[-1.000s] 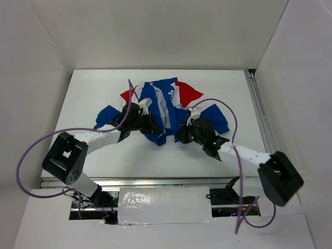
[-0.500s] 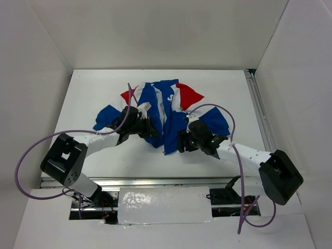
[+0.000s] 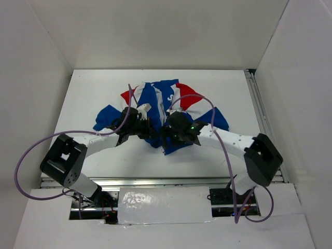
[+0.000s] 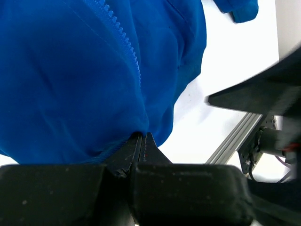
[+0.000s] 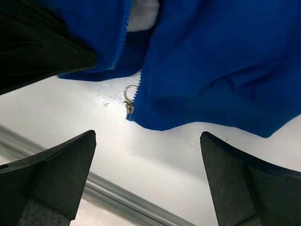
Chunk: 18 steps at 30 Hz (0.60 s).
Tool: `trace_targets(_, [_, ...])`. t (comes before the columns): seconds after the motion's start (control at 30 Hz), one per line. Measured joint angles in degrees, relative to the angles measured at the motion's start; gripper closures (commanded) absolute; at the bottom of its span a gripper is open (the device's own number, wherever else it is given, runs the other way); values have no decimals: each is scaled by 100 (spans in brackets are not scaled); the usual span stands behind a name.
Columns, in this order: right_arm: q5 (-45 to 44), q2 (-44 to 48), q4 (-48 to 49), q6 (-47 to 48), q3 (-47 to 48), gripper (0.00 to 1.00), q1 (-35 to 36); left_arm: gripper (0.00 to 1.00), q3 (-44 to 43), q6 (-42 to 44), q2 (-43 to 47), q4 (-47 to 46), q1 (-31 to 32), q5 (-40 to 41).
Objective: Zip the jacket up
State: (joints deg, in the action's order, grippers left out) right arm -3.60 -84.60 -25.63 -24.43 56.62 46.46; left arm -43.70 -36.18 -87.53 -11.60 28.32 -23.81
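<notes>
Near edge: a grey aluminium rail (image 3: 155, 181) runs along the front of the flat white bench (image 3: 88, 93); a crinkled white cover (image 3: 163, 205) lies before it, between the two arm bases.
Cables: thin purple cables (image 3: 23, 161) loop out from both arms, and the right one arches above the garment's right side.
Left fingers (image 3: 152, 132) (image 4: 142, 137): together, clamped on a fold of blue hem.
Right fingers (image 3: 164, 136): apart and holding nothing, low over the bench, just beside the left fingers at the near hem.
Slider: a small metal zip slider with a ring pull (image 5: 129, 103) sits at the bottom corner of one front edge, against the bench.
In the way: both dark wrists cover the middle of the hem from above.
Task thing: the small royal-blue fabric jacket with red and white panels (image 3: 155, 96) (image 4: 70, 70) (image 5: 216, 61) lies crumpled at mid-bench, its front open, its blue zip teeth (image 4: 120, 35) bare and its sleeves spread to either side.
Right edge: a second grey rail (image 3: 259, 111) runs front to back.
Room: plain white walls (image 3: 155, 31) close three sides.
</notes>
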Motion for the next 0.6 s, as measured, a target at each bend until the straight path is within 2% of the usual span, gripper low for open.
trace_targets(0.13, [-391, -772, -317, -177, 326, 1, 284, 100, 22, 2, 9, 0, 2, 20])
trace_targets(0.27, [-702, -1360, -522, -323, 529, 6, 341, 100, 138, 2, 74, 9, 2, 26])
trace_targets(0.37, [-837, -1611, -557, -433, 640, 13, 339, 100, 184, 2, 81, 7, 11, 26])
trace_targets(0.53, [-935, -1749, -501, -603, 675, 14, 339, 100, 236, 2, 118, 4, 11, 22])
trace_targets(0.6, [-933, -1753, -472, -651, 675, 17, 339, 100, 247, 2, 120, 4, 11, 20])
